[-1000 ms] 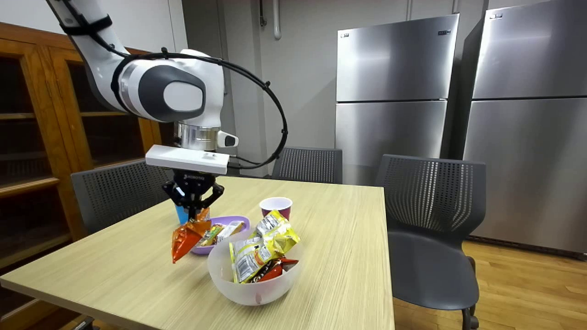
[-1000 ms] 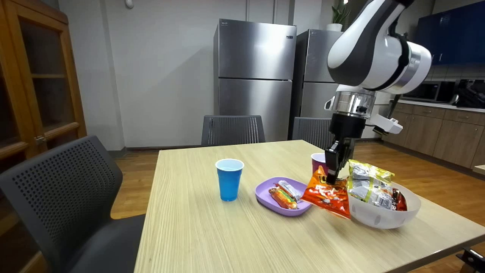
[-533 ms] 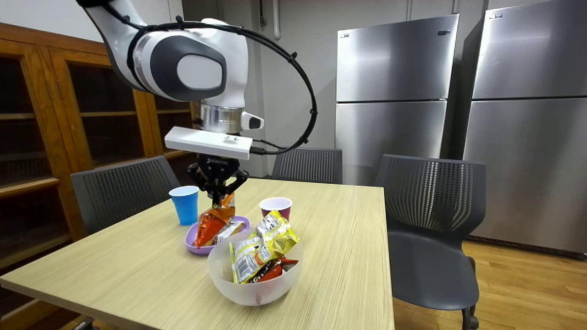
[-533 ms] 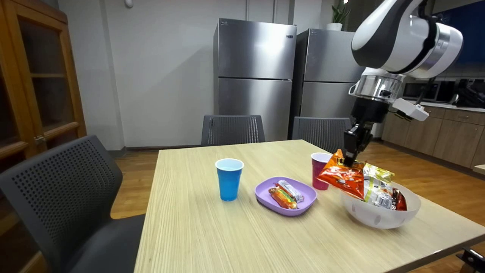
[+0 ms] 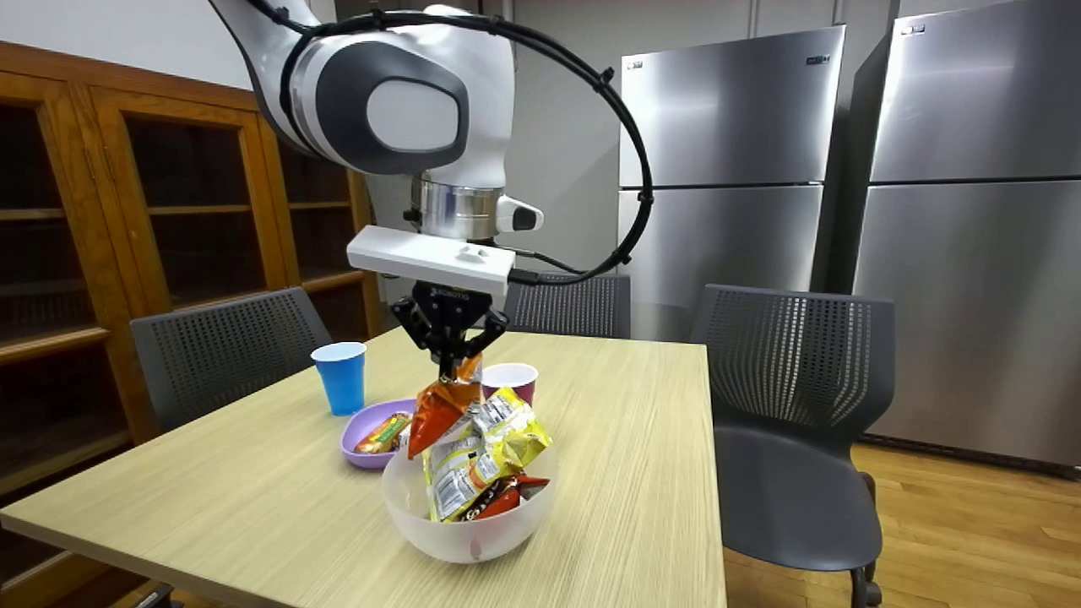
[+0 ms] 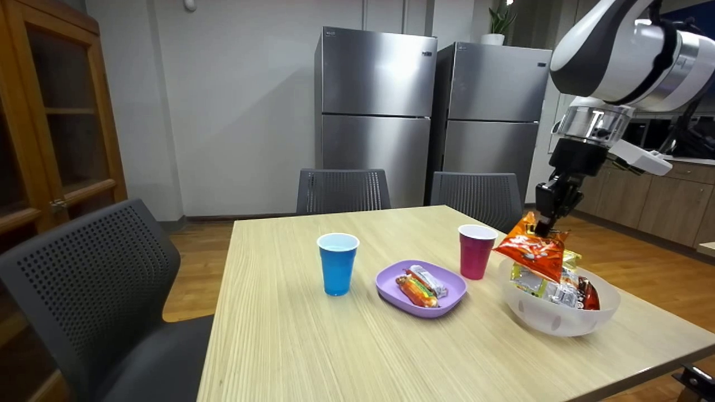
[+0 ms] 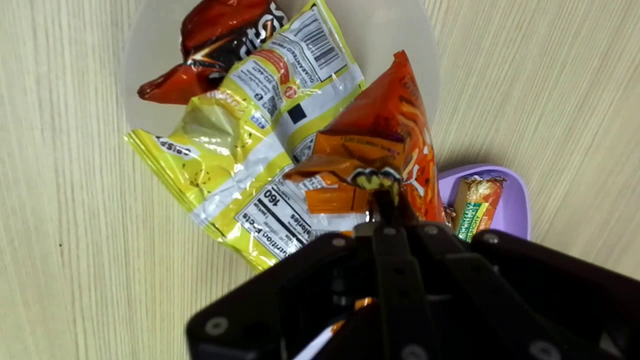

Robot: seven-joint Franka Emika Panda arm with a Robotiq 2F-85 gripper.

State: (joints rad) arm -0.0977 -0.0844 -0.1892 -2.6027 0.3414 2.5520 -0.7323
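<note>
In the wrist view, with the pincer (image 7: 389,201) at the dial's centre, a gripped orange bag (image 7: 392,117) obstructs 12 o'clock; past its tip, free space lies inside the bowl (image 7: 395,30). A yellow bag (image 7: 240,135) blocks 10 o'clock and a purple dish (image 7: 514,202) 3; at 2 o'clock the bench (image 7: 550,110) offers unobstructed passage. In an exterior view, likewise centred, a maroon cup (image 6: 475,254) bars 8 o'clock.

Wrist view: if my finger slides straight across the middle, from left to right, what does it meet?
Table → yellow bag → orange bag → purple dish with a wrapped bar in it → table again.
</note>
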